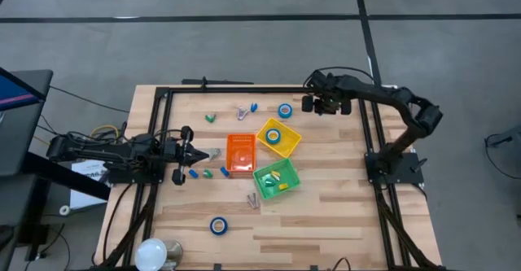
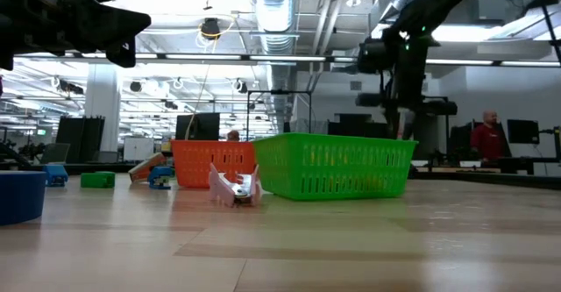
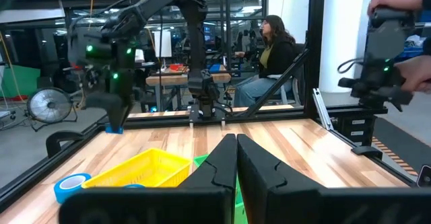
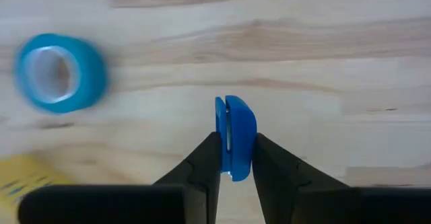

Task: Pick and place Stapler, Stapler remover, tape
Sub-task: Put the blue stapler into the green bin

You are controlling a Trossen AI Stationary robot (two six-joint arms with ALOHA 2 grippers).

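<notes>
A pale wooden table (image 1: 326,222) fills the middle of an open workshop with a grey floor, and a person sits at a desk beyond it. Three bins sit near the table's centre: an orange bin (image 1: 240,154), a yellow bin (image 1: 278,137) holding one roll of blue tape, and a green bin (image 1: 276,178) nearer the front. Another tape roll (image 1: 285,110) lies on the wood just beyond the yellow bin, and one more (image 1: 218,225) lies near the front edge.

The right gripper (image 4: 232,165) hangs above the far right part of the table, close to the far tape roll, and its fingers are clamped on a small blue staple remover (image 4: 234,138), which is lifted clear of the wood. The left gripper (image 1: 189,150) waits at the left side of the table, fingers pressed together and holding nothing, with small blue and green pieces scattered on the wood beside it.

The step in hand looks like the carry after a pick. The next move would call for swinging the remover over one of the bins and letting go only once it is above the opening; which bin is meant cannot be told.
</notes>
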